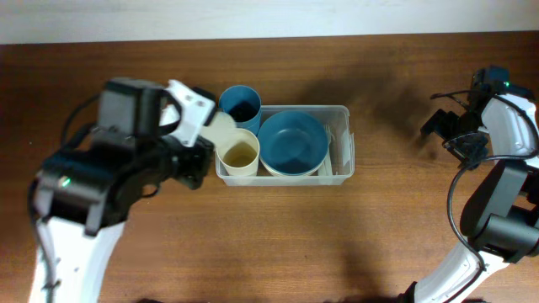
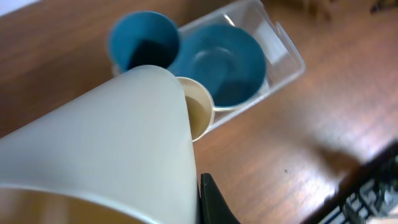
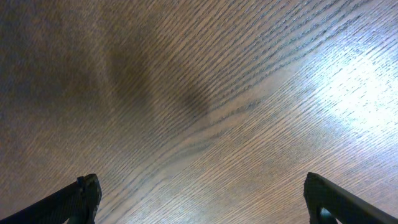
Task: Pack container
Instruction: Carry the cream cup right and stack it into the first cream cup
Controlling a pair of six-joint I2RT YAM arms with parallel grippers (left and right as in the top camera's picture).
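Observation:
The clear plastic container (image 1: pixel 344 114) lies at the table's middle and also shows in the left wrist view (image 2: pixel 287 57). In it sit a blue bowl (image 1: pixel 292 141) (image 2: pixel 224 62) and an upright cream cup (image 1: pixel 239 156) (image 2: pixel 199 107). A blue cup (image 1: pixel 240 105) (image 2: pixel 144 42) stands at its back left corner. My left gripper (image 1: pixel 200 139) is shut on a second cream cup (image 1: pixel 221 126) (image 2: pixel 112 149), held tilted just left of the container, over the cream cup inside. My right gripper (image 1: pixel 448 135) (image 3: pixel 202 205) is open and empty over bare wood at the far right.
The wooden table (image 1: pixel 278 244) runs under everything. A pale wall strip (image 1: pixel 269 17) borders its far edge. The right arm's base (image 1: pixel 368 302) stands at the right side.

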